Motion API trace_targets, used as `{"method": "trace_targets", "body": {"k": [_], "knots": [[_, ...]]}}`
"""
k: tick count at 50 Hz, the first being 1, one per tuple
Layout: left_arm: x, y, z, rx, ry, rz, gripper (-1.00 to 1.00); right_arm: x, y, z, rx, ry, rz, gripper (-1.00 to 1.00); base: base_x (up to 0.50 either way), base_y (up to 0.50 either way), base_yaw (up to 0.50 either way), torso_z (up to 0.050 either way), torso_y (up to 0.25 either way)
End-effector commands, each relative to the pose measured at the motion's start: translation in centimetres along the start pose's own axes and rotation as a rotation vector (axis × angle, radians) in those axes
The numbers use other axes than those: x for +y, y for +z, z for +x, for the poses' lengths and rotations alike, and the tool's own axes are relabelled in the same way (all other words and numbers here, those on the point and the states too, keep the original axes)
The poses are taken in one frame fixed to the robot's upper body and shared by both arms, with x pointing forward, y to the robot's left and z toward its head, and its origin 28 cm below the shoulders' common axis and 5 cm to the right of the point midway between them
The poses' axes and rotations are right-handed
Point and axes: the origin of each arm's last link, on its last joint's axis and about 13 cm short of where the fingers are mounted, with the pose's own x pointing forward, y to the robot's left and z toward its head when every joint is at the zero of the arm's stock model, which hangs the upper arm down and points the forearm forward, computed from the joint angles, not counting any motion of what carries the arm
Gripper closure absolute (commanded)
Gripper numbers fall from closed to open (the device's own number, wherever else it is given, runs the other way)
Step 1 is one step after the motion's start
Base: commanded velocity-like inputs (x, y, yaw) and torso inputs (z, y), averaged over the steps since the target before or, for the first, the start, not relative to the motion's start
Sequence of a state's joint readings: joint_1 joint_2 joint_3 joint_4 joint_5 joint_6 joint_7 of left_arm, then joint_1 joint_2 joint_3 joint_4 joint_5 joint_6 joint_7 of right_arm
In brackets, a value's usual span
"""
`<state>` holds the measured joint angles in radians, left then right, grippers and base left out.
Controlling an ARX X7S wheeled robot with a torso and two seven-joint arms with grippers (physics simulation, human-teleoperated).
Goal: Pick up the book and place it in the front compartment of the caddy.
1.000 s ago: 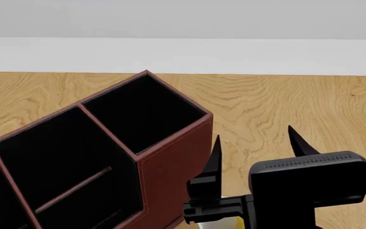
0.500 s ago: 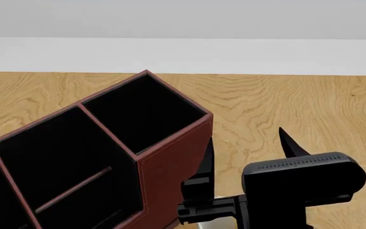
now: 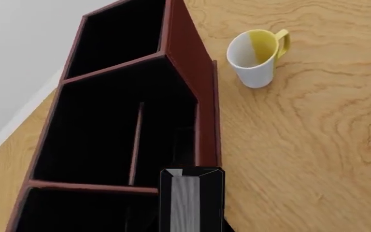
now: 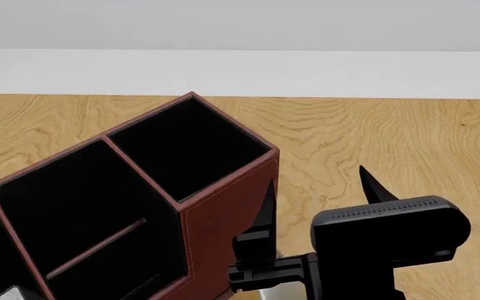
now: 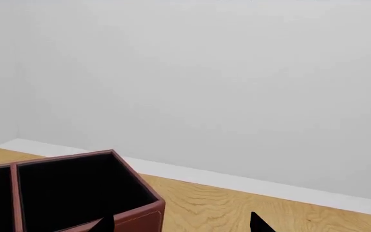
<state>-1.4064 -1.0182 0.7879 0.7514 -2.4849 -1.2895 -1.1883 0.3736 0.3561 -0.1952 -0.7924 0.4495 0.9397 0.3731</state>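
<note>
The dark red caddy point(image 4: 223, 225) lies slantwise on the wooden table, its black compartments open upward. In the left wrist view my left gripper point(image 3: 191, 226) is shut on the book point(image 3: 191, 198), a black cover with a pale grey page edge. It holds the book upright over the caddy point(image 3: 189, 63), just inside the long wall and by a divider. A pale corner at the head view's bottom left point(image 4: 10, 294) may be the book. My right gripper point(image 4: 315, 190) is open and empty beside the caddy's end wall. It shows likewise in the right wrist view point(image 5: 182, 224), next to the caddy point(image 5: 140, 217).
A white mug with a yellow inside point(image 3: 258, 55) stands on the table beside the caddy's long wall. The wooden table point(image 4: 390, 137) runs back to a white wall. The right arm's black wrist block point(image 4: 386, 234) fills the lower right of the head view.
My right gripper has moved left and lower, closer to the caddy's end wall. A pale corner has come into the head view at the bottom left.
</note>
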Motion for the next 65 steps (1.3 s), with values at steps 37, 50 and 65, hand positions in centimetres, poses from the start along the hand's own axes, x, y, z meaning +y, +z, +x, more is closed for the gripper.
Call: {"method": "trace_targets", "body": {"k": [37, 50, 65], "knots": [[5.9, 3.6, 2.0, 0.025, 0.203, 0.199, 1.00, -0.1, -0.1, 0.1, 0.008, -0.004, -0.002, -1.00, 0.00, 0.00, 0.00, 0.000, 0.001], [6.6, 4.8, 3.2, 0.033, 0.186, 0.252, 1.00, -0.2, -0.4, -0.1, 0.015, -0.009, 0.000, -1.00, 0.00, 0.00, 0.00, 0.001, 0.001], [7.6, 7.0, 4.5, 0.021, 0.168, 0.305, 1.00, -0.3, -0.8, -0.3, 0.018, -0.015, 0.003, -1.00, 0.00, 0.00, 0.00, 0.000, 0.001]]}}
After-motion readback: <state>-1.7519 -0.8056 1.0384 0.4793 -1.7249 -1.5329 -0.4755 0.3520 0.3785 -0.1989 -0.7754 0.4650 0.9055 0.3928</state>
